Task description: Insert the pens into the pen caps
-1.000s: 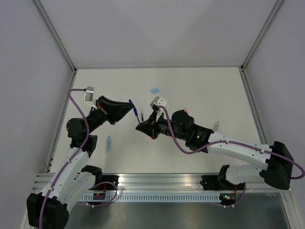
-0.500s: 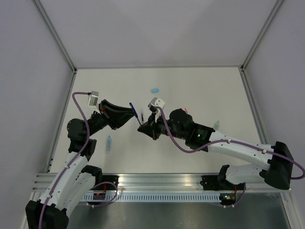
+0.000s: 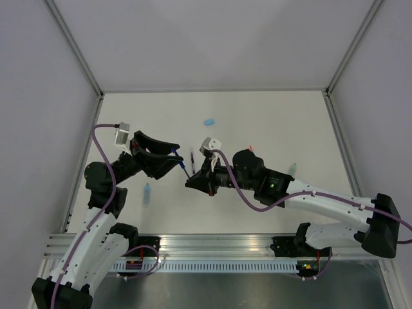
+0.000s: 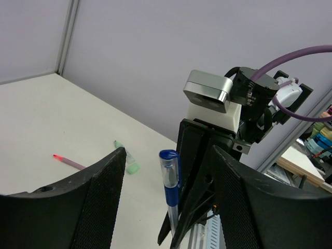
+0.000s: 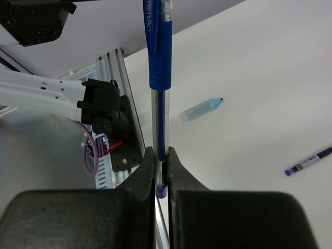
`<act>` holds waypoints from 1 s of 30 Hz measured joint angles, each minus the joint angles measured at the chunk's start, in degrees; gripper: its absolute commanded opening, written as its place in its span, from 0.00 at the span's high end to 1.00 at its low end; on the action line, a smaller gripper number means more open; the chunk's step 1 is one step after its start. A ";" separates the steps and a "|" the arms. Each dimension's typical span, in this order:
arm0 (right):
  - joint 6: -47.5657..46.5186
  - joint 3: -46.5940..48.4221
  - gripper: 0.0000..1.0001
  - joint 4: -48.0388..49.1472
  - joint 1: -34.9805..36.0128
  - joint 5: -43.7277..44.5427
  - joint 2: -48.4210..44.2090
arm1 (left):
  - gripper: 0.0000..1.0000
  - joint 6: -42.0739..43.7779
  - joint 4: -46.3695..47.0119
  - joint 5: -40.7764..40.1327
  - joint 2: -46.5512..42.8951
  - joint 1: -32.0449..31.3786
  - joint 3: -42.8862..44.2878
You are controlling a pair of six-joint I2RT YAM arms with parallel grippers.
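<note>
- The right gripper [image 5: 160,155]: jaws closed on the lower barrel of the blue pen [image 5: 158,78], which stands up crosswise to its fingertips.
- The left gripper [image 4: 167,155]: jaws wide, one on either side of the pen's capped end; no contact visible.
- Long axis: upright through the left gap. The left arm is nearer the cap and would likely retreat along its own approach line.
- Room: open table [image 3: 270,122] beyond both grippers. The pale blue marker [image 5: 201,110] and dark pen [image 5: 307,161] lie well aside of the right fingertips.

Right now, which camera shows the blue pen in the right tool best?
Right wrist: the blue pen runs the length of the frame, clamped between the fingers of the right tool. Left wrist shows only its blue-tipped end; the overhead view shows a thin sliver between the arms.
</note>
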 measured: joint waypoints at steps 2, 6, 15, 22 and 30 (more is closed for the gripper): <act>0.17 -0.20 1.00 -0.07 0.28 -0.57 -0.39 | 0.28 0.02 0.28 -0.02 0.00 0.00 0.00; 0.20 -0.24 1.00 0.00 0.76 -1.14 -1.31 | 0.28 0.00 1.44 -0.11 -0.02 0.00 0.00; 0.42 -0.24 1.00 -0.02 1.09 -1.33 -1.44 | 0.32 -0.13 3.34 -0.17 0.11 0.00 0.00; 0.63 -0.24 1.00 0.02 1.16 -1.33 -0.81 | 0.63 -1.09 5.44 0.33 0.48 0.00 -0.55; 0.81 -0.24 1.00 -0.61 1.49 -0.81 -0.02 | 0.98 -4.61 9.92 2.82 0.31 -0.04 -3.26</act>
